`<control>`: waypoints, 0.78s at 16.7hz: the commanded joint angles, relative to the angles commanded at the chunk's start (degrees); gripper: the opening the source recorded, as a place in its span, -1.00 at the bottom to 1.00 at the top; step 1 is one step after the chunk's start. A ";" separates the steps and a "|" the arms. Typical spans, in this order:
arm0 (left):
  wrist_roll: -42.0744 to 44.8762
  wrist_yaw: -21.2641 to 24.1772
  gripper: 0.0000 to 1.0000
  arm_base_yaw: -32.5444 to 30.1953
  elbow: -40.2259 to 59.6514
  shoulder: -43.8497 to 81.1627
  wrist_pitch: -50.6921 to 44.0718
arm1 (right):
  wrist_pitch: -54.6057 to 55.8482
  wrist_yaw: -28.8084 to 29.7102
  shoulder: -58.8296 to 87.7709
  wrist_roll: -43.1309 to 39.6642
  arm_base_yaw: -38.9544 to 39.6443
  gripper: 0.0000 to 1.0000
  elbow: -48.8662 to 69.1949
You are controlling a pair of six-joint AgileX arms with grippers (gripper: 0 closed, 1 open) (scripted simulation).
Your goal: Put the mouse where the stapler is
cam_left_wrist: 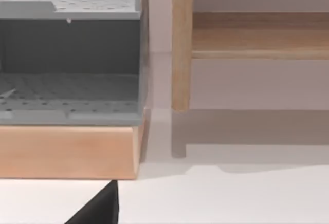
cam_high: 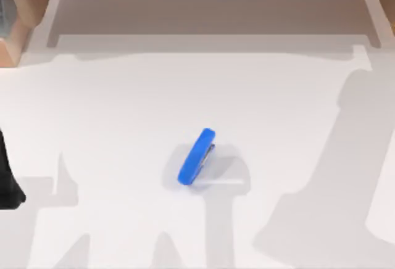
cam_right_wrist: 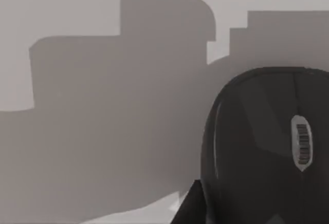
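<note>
The stapler (cam_high: 197, 157) lay just below centre of the top view on the counter (cam_high: 123, 108). The mouse (cam_right_wrist: 267, 147) loomed under the right wrist camera, not yet delivered; either claw's state I cannot tell.

white table (cam_high: 123, 115), with blue stapler (cam_high: 197, 157) lying near the middle, and black mouse (cam_right_wrist: 267, 152) close under the right wrist camera.

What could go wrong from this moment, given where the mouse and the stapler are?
1. The stapler lies at mid-table on the very spot the mouse must go; setting the mouse down may knock or land on it.
2. The right wrist view has the mouse very close up, with no clear sight of the grip, so a slip is possible.
3. The left arm sits at the table's left edge, idle.
</note>
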 joint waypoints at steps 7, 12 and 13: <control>0.00 0.00 1.00 0.00 0.00 0.00 0.00 | -1.25 1.95 -10.45 5.35 0.44 -1.00 -2.24; 0.00 0.00 1.00 0.00 0.00 0.00 0.00 | -1.42 4.28 -21.79 15.59 5.38 -1.00 -10.27; 0.00 0.00 1.00 0.00 0.00 0.00 0.00 | -1.21 4.71 -23.92 18.13 6.91 -1.00 -12.26</control>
